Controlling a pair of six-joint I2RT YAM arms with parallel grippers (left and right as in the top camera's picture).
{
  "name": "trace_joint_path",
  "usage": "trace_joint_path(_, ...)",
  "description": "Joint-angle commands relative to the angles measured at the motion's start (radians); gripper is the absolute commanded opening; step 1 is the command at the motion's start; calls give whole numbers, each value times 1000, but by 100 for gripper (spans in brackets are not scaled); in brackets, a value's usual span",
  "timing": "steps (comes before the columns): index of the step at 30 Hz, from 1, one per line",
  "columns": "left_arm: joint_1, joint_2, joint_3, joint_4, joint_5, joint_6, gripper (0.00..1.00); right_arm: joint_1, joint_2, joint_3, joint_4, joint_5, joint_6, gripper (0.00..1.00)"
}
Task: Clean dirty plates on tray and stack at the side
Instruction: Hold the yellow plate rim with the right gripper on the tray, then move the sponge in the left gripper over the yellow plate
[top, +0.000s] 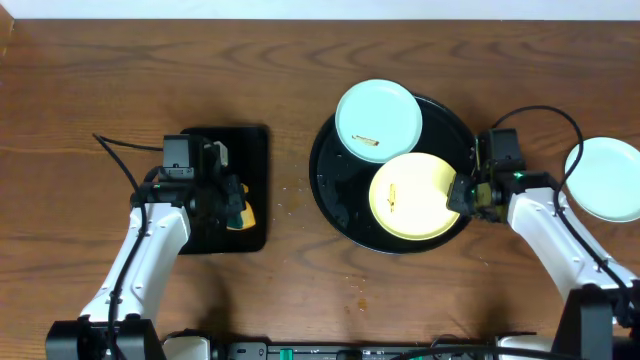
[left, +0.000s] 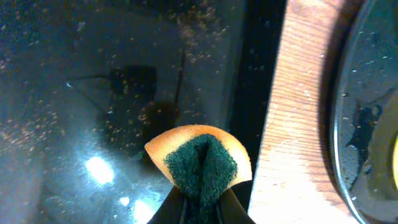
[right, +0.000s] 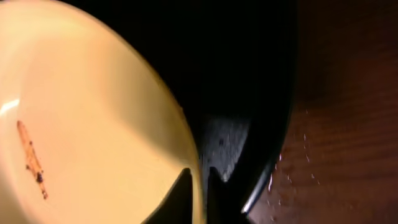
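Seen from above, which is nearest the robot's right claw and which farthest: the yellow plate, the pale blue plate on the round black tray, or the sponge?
From the right claw:
1. Pale yellow round plate, right side of the black round tray, rim between the claw's fingers.
2. Pale blue round plate, at that tray's upper-left rim.
3. Orange-and-green sponge, far off to the left.

Table (top: 100, 60) holds round tray (top: 335, 195), rectangular tray (top: 252, 160), plate (top: 610, 180).
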Motion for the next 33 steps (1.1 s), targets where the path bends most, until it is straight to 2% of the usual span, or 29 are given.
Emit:
trace_joint_path(1, 2, -19, -1, 14, 25, 11, 8, 0, 55, -3, 31, 24, 51, 26)
trace_joint_path(6, 2, -19, -1, 57, 25, 33, 8, -2, 84, -3, 85, 17, -173, 51)
trace_joint_path(12, -7, -19, 24, 87, 64, 85, 7, -2, 86, -3, 143, 21, -252, 49)
trace_joint_path(13, -14, -19, 36, 76, 81, 99, 7, -2, 86, -3, 147, 22, -261, 45)
trace_joint_path(15, -38, -19, 72, 35, 81, 105, 7, -2, 87, -3, 151, 22, -264, 30)
trace_joint_path(17, -68, -19, 123, -17, 64, 111, 7, -2, 90, -3, 158, 21, -264, 25)
trace_joint_path(19, -105, -19, 181, -61, 47, 109, 7, -2, 96, -3, 165, 21, -264, 27)
trace_joint_path(22, -167, -19, 248, -80, 48, 74, 7, -3, 110, -3, 166, 30, -268, 34)
trace_joint_path(25, -243, -19, 274, -58, 47, 37, 7, -14, 130, -3, 168, 32, -276, 42)
trace_joint_path(28, -310, -11, 274, -21, 47, 12, 7, -16, 159, -3, 168, 18, -275, 45)
trace_joint_path(30, -348, -1, 274, -1, 47, 4, 7, -14, 178, -3, 167, -19, -275, 37)
trace_joint_path(33, -399, 24, 274, 18, 47, 1, 8, -13, 200, -3, 161, -101, -276, 6)
